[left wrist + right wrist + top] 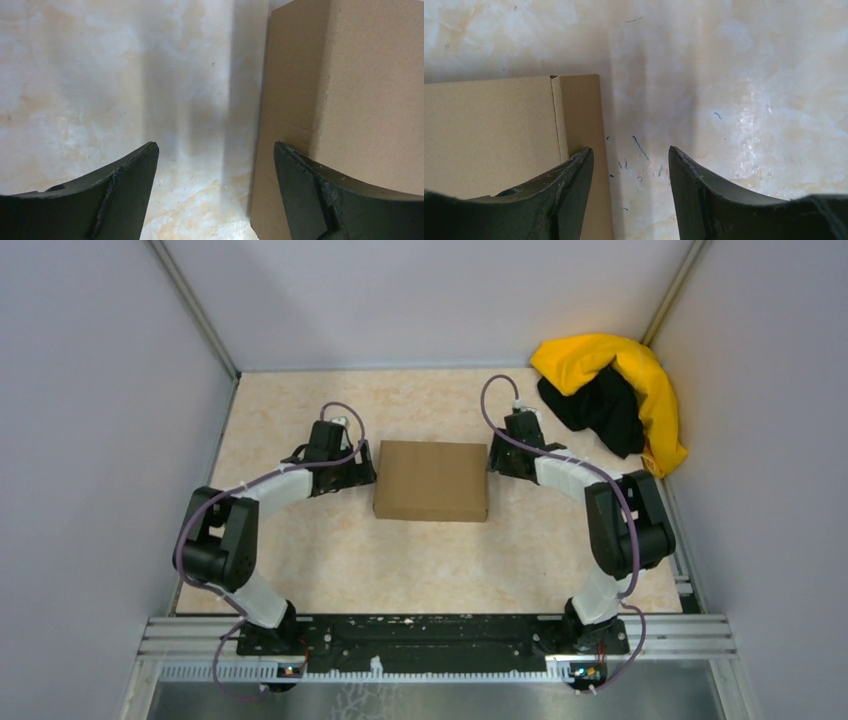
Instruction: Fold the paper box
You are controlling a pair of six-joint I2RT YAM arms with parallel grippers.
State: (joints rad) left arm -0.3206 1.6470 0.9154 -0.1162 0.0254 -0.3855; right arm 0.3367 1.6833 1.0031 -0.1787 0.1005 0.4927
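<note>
The paper box is a flat, closed brown cardboard rectangle lying in the middle of the table. My left gripper sits at its left side, open and empty; in the left wrist view the box's left side runs past the right finger. My right gripper sits at the box's right side, open and empty; in the right wrist view the box's far right corner lies by the left finger. Neither gripper holds anything.
A heap of yellow and black cloth lies in the far right corner against the wall. Grey walls close in the table on three sides. The arm bases stand on a black rail at the near edge.
</note>
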